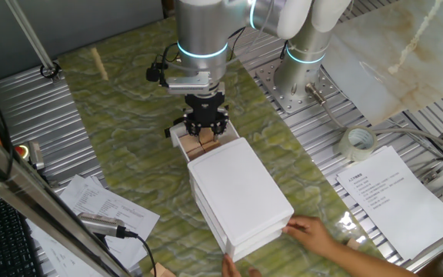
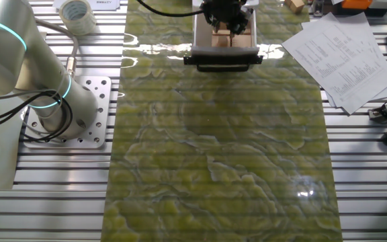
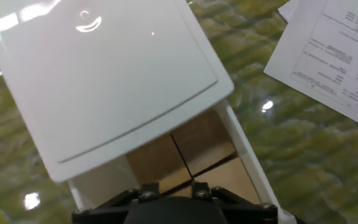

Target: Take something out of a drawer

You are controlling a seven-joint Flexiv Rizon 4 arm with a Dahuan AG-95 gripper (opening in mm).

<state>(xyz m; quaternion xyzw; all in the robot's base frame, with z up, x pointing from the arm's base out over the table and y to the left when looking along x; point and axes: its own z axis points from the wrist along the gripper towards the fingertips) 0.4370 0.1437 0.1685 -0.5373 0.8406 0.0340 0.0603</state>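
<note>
The white cabinet (image 1: 241, 192) lies on the green mat with its top drawer (image 1: 180, 137) pulled open at the far end. The drawer's black bar handle (image 2: 222, 60) faces the other fixed camera. Light-tan wooden blocks (image 2: 224, 40) lie side by side in the drawer and also show in the hand view (image 3: 191, 152). My gripper (image 1: 206, 132) is down at the drawer, its black fingers on either side of a block (image 1: 205, 138). The fingertips are hidden in the hand view, so I cannot tell whether they clamp the block.
A person's hand (image 1: 314, 231) rests on the near end of the cabinet. Printed papers (image 1: 394, 196) and a tape roll (image 1: 358, 142) lie to the right. My arm's base (image 2: 52, 114) is bolted to the slotted metal table.
</note>
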